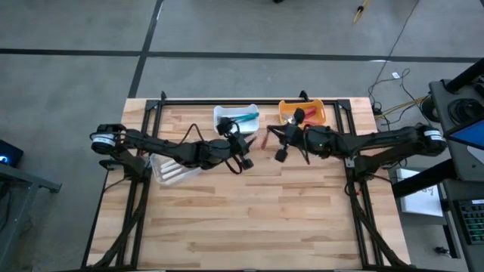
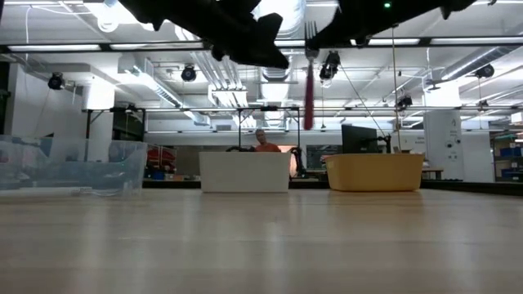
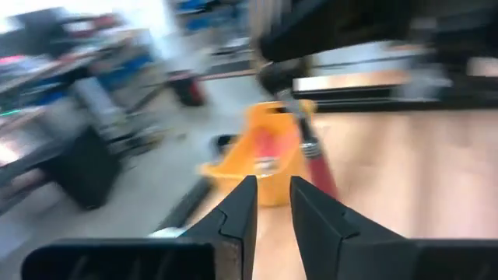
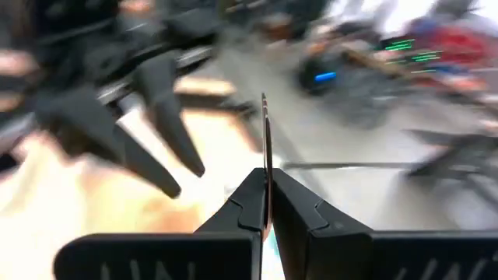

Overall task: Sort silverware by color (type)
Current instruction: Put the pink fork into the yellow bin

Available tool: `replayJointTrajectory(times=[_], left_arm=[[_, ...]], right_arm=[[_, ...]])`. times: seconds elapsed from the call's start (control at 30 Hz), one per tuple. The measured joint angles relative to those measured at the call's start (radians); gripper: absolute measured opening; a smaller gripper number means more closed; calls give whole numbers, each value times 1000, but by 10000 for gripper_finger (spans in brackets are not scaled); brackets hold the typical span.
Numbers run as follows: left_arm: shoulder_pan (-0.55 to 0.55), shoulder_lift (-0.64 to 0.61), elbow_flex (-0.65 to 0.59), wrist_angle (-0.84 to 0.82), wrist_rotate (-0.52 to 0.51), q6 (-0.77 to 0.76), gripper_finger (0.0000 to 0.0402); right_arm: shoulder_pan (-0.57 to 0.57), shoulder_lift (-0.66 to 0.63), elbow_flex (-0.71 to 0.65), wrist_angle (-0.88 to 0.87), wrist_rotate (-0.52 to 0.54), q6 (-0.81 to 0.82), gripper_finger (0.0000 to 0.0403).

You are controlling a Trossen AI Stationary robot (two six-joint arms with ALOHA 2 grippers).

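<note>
A red-handled fork (image 2: 309,90) hangs high above the table's far middle, with my right gripper (image 1: 277,142) shut on it. My left gripper (image 1: 245,153) is just to the left of it, at about the same height. It is open with nothing between its fingers (image 3: 237,204), which point at the fork (image 3: 317,165). Teal silverware (image 1: 243,119) lies in the white bin (image 1: 219,113). Red pieces (image 1: 302,115) lie in the orange bin (image 1: 322,112). White pieces (image 1: 175,172) lie in the clear bin (image 1: 160,168). My right gripper pinches the fork's upper, metal end (image 2: 310,37) between its two fingers (image 4: 249,204), which come about level from the table's right side and lie across the fork. The fork hangs nearly upright, tines up, its red handle (image 2: 309,102) pointing down, clear of the table.
The white bin (image 2: 245,171) and the orange bin (image 2: 376,171) stand side by side at the far edge. The clear bin (image 2: 73,163) stands left of centre under my left arm. A person shows in the room beyond the table. The table's near half is bare wood.
</note>
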Motion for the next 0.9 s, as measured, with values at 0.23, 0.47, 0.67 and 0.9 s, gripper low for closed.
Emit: replayJointTrajectory(times=[0.23, 0.47, 0.67, 0.9], left_arm=[[25, -3, -6, -77, 604, 52, 70], [72, 1, -98, -18, 702, -48, 78], [108, 33, -199, 207, 803, -187, 102], [110, 116, -215, 362, 807, -240, 141]], right_arm=[[-84, -111, 0, -403, -539, -4, 8], [-89, -81, 0, -454, -644, -3, 8], [-89, -4, 0, -322, -644, -26, 8], [-89, 81, 0, -148, -644, -83, 8]])
